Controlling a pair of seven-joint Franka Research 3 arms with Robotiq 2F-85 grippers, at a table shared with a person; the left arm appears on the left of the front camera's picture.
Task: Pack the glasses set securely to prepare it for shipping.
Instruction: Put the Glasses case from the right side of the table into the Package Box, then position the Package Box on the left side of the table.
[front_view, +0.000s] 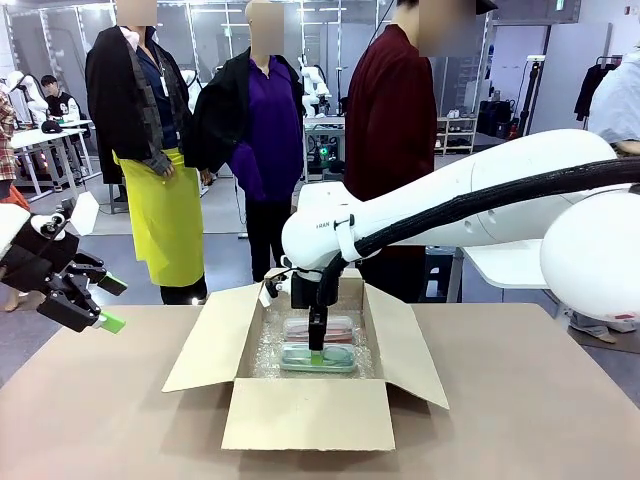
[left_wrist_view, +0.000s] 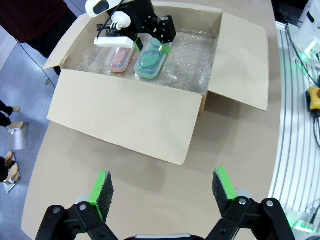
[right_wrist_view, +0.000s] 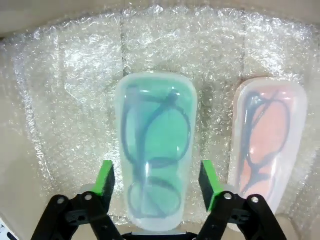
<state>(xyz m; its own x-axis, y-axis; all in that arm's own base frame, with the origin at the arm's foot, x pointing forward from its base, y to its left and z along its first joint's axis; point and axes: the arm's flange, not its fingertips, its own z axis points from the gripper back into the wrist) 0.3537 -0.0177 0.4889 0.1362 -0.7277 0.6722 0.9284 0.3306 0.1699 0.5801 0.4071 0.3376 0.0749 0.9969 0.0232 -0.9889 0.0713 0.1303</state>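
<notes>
Mint-green case (right_wrist_view: 155, 150) lies flat on the bubble wrap (right_wrist_view: 75, 75) inside the cardboard box (front_view: 300, 410), between the spread fingers of the right gripper (right_wrist_view: 156, 172). One pad sits just outside each long edge (whether they touch cannot be told). The pink case (right_wrist_view: 267, 145) lies parallel just beyond one finger, and wider bare wrap lies beyond the other. The left gripper (left_wrist_view: 162, 182) hangs wide open over the bare table (front_view: 520, 420), the box's flap ahead of it.

Box (front_view: 305, 412) mid-table (front_view: 530, 420), bubble wrap (right_wrist_view: 75, 75) on its floor. Two cases on the wrap, side by side: near case (front_view: 342, 358) robot-side, far case (front_view: 342, 325) just behind. Right pincer (front_view: 317, 345) inside box, straddling near case; left pincer (front_view: 112, 303) left of box
</notes>
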